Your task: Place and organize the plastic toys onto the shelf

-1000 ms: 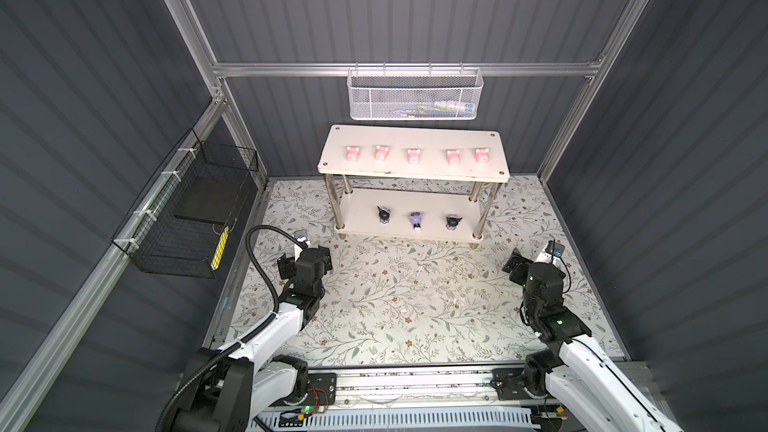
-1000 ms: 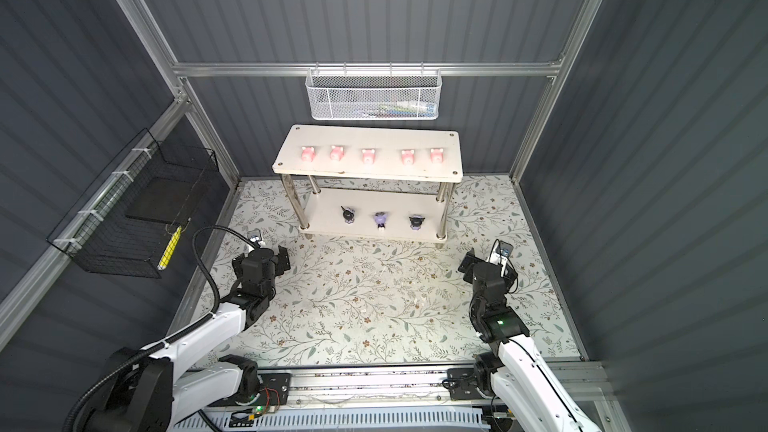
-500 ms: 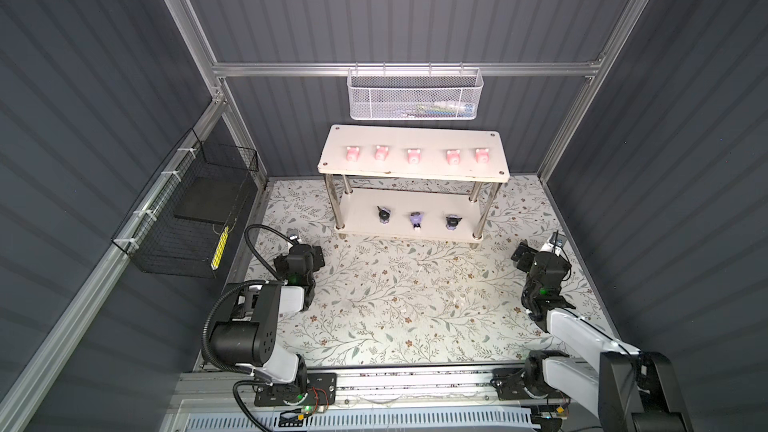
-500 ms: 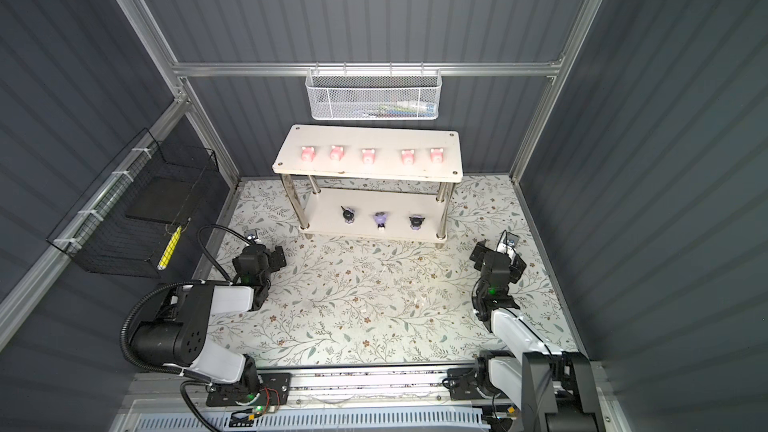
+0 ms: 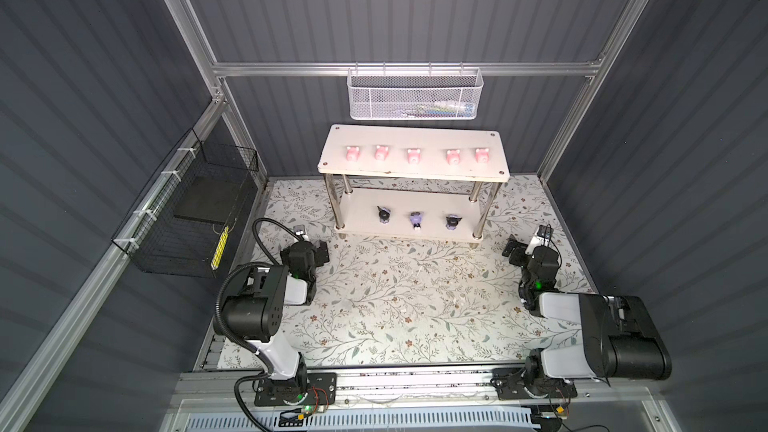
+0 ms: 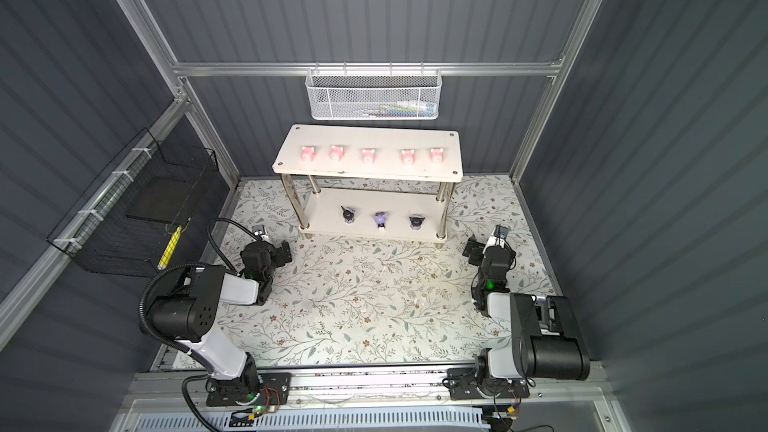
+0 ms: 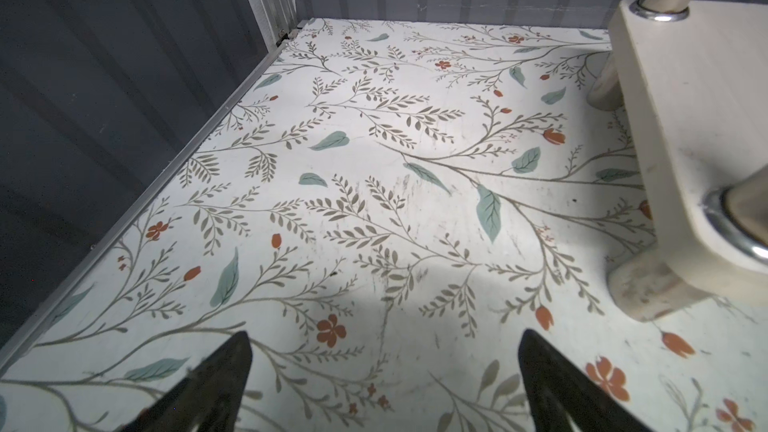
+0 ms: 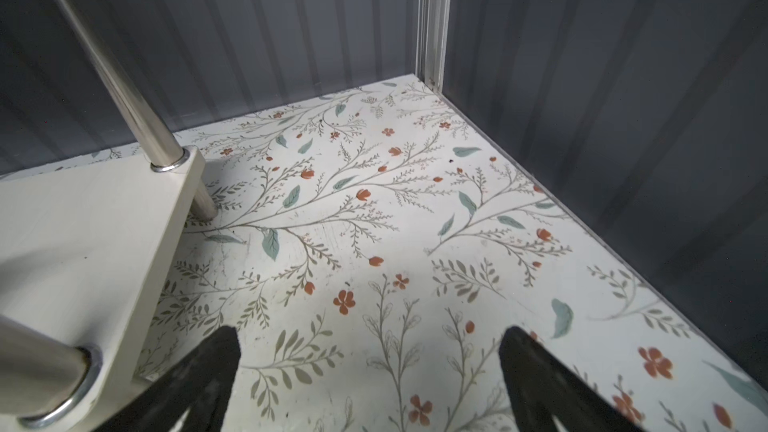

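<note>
left hand wide open, empty | right hand wide open, empty | pink toys on shelf top tier, purple toys lower tier

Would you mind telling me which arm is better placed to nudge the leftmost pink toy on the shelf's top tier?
Left, probably. The left gripper rests open by the left end of the shelf, where that pink toy stands; the right gripper sits open off the far end.
</note>
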Robot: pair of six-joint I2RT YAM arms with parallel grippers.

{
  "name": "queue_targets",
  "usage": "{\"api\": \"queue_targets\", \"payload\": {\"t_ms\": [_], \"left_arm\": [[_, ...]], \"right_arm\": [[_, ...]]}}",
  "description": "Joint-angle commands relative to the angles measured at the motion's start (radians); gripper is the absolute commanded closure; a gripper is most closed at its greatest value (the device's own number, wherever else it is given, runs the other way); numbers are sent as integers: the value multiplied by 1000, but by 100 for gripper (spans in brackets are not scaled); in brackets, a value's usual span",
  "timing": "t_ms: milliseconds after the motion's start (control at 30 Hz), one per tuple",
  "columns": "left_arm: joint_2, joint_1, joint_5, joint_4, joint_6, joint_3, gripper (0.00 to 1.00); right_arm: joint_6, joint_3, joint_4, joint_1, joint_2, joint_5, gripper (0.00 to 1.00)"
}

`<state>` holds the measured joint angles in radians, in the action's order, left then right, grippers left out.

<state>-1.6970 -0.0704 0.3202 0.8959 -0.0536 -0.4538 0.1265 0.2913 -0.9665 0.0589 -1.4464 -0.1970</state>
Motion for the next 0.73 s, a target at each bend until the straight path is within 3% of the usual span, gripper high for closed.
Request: {"api": "queue_targets", "payload": {"t_ms": [0,67,700], "left_arm": [[-13,0,-12,47,21,5,0],[-14,0,-12,48,22,4,0],[-14,-3,-13,43,29,1,0]], "right_arm": [[-12,-10,-51,-2,10,23,1],[-18,-22,-124,-2,-17,21,1],[-18,-17,-97,-2,-9,21,1]]}}
